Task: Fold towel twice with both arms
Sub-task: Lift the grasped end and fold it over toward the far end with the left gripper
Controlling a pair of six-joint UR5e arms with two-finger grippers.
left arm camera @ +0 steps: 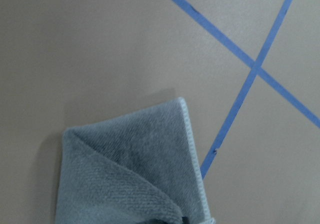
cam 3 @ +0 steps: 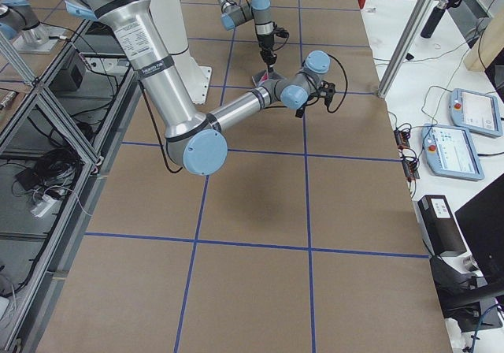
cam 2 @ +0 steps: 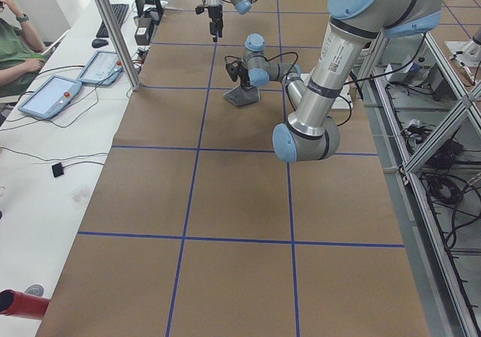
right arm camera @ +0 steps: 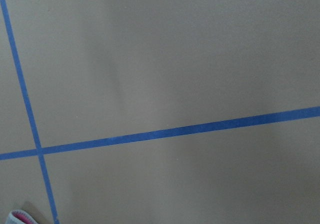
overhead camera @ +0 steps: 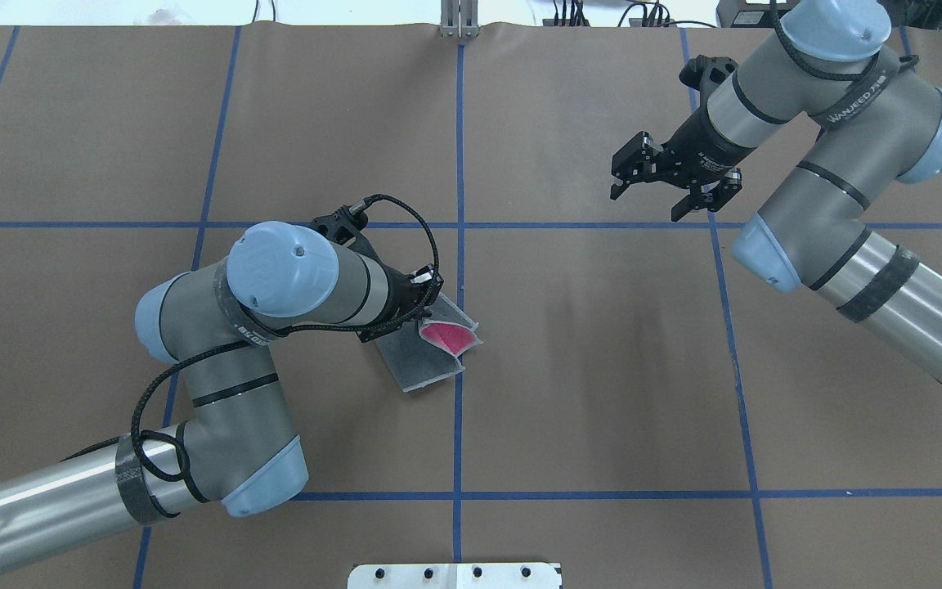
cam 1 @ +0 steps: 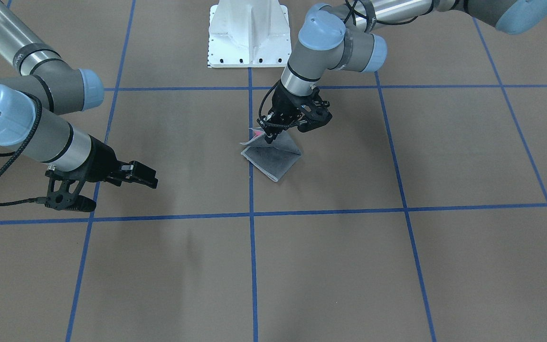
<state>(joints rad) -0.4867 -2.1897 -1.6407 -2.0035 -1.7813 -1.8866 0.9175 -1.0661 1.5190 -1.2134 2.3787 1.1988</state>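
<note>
The towel (cam 1: 276, 161) lies folded near the table's middle, dark grey face up with a light stitched edge. One corner is lifted and curled, showing the pink face (overhead camera: 445, 335). My left gripper (cam 1: 268, 137) is shut on that raised corner, just above the cloth. The left wrist view shows the grey fold (left arm camera: 130, 179) from close above. My right gripper (overhead camera: 667, 190) is open and empty, above the table and well away from the towel. A small bit of the towel (right arm camera: 20, 217) shows at the bottom left of the right wrist view.
The white pedestal base (cam 1: 249, 33) stands at the robot's side of the table. Blue tape lines (overhead camera: 459, 245) grid the brown table cover. A seated person (cam 2: 19, 44) and teach pendants (cam 2: 51, 96) are beyond the far table edge.
</note>
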